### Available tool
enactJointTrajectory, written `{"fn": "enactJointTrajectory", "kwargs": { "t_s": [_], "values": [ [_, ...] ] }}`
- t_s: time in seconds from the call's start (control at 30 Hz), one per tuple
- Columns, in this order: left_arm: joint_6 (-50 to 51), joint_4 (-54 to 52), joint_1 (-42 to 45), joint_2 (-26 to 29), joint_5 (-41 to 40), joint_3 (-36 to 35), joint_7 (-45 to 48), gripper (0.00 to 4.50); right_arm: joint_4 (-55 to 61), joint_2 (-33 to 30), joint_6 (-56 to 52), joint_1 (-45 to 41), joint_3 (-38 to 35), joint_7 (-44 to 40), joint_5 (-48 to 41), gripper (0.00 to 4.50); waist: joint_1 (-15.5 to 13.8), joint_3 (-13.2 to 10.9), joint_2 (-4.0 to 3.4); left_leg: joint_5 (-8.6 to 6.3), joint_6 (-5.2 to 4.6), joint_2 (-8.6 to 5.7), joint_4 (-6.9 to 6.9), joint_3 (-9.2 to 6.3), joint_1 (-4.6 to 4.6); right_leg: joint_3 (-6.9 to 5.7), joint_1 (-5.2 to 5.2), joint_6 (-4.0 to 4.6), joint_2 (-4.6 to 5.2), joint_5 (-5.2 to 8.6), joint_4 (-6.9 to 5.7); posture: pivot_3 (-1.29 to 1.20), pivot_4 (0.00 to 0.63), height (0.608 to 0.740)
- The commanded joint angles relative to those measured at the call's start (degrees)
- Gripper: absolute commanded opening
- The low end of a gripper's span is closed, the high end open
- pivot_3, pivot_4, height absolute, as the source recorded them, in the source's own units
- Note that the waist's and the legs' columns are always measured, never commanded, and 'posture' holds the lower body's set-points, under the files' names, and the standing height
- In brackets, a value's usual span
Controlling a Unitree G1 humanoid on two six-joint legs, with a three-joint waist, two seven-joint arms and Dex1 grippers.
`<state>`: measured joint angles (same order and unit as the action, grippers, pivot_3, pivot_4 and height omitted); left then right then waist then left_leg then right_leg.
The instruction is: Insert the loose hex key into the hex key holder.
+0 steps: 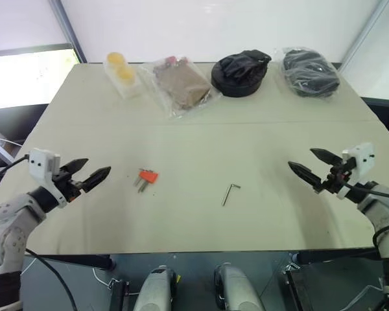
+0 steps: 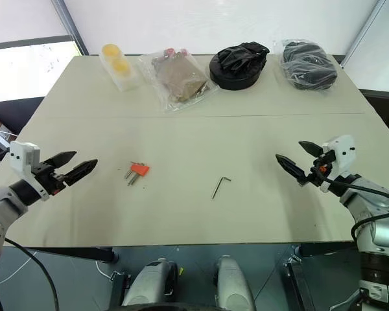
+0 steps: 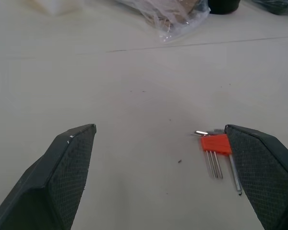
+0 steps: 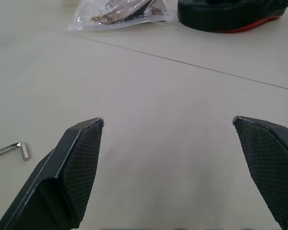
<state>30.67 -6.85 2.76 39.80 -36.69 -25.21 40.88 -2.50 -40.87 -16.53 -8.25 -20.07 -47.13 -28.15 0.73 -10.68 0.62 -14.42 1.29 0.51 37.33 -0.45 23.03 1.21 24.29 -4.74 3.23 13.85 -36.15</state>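
Lying flat on the beige table (image 1: 259, 123), the loose hex key (image 1: 230, 193) sits near the front edge, right of centre, its short bent end pointing right. The hex key holder (image 1: 147, 177) rests well apart to its left, keys protruding toward the front. The left gripper (image 1: 91, 175) hovers left of the holder, fingers spread wide and empty. The right gripper (image 1: 308, 165) hovers right of the key, fingers likewise released, touching nothing
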Motion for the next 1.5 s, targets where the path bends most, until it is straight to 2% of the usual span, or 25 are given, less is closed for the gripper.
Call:
{"fn": "enactJointTrajectory", "kwargs": {
  "t_s": [0.03,0.47,0.93,1.03,1.13,1.23,1.37,1.5],
  "values": [
    [-1.76,0.21,0.97,0.02,1.01,-1.22,-0.92,4.48,0.07,0.47,1.54,-1.40,-0.21,0.28,0.50,4.50,0.00,0.00,0.00,0.00,0.00,0.00,0.00,0.00,0.00,0.00,0.00,0.00,0.00,0.00,0.00,0.00,0.150,0.740],
    [-5.23,3.13,1.56,0.20,3.92,-0.28,0.83,4.48,-0.89,1.73,2.20,-3.07,2.23,0.50,2.76,4.50,0.00,0.01,0.01,0.00,0.00,0.00,0.01,0.05,-0.04,0.04,0.00,-0.01,-0.01,-0.02,-0.03,0.00,0.150,0.740],
    [-5.95,4.22,2.76,1.72,4.81,1.20,5.29,4.48,5.18,5.52,0.14,-4.70,8.18,1.94,3.71,4.50,0.03,0.02,0.03,0.00,0.00,0.03,0.01,0.05,-0.06,0.05,0.00,-0.13,-0.03,-0.09,-0.06,0.00,0.150,0.740],
    [-6.29,4.39,3.04,3.44,5.35,1.78,7.79,4.48,8.04,6.59,-1.83,-6.53,10.86,1.69,3.16,4.50,0.04,0.02,0.03,0.00,0.00,0.04,0.01,0.06,-0.06,0.05,0.00,-0.13,-0.04,-0.09,-0.06,0.00,0.150,0.740],
    [-5.36,2.14,0.52,7.20,5.61,3.70,13.41,4.48,12.64,8.73,-5.14,-8.49,16.82,1.18,3.15,4.50,0.34,0.02,0.03,0.00,0.00,0.08,0.00,0.06,-0.07,0.05,0.02,-0.03,-0.07,-0.05,-0.06,0.00,0.150,0.740],
    [-1.49,-0.01,-0.60,9.91,3.72,4.03,15.69,4.48,14.11,12.37,-5.23,-11.01,25.29,1.70,7.42,4.50,0.49,0.02,0.07,0.00,0.00,0.16,-0.08,0.10,-0.13,0.09,0.03,0.03,-0.13,-0.03,-0.07,0.00,0.150,0.740],
    [1.84,-3.74,-2.00,10.87,1.86,2.83,16.19,4.48,9.26,18.42,-2.73,-15.45,34.70,3.98,14.85,4.50,0.38,0.01,0.09,0.00,0.00,0.35,-0.09,0.07,-0.14,0.09,0.08,0.13,-0.35,-0.07,-0.07,0.00,0.150,0.740],
    [3.68,-6.58,-3.07,10.48,0.81,0.87,14.40,4.48,1.76,24.28,-0.62,-19.03,39.97,5.66,19.59,4.50,0.15,0.05,0.17,0.00,0.01,0.37,-0.07,0.07,-0.12,0.09,0.08,0.16,-0.35,-0.09,-0.07,0.00,0.150,0.740]
  ]
}}
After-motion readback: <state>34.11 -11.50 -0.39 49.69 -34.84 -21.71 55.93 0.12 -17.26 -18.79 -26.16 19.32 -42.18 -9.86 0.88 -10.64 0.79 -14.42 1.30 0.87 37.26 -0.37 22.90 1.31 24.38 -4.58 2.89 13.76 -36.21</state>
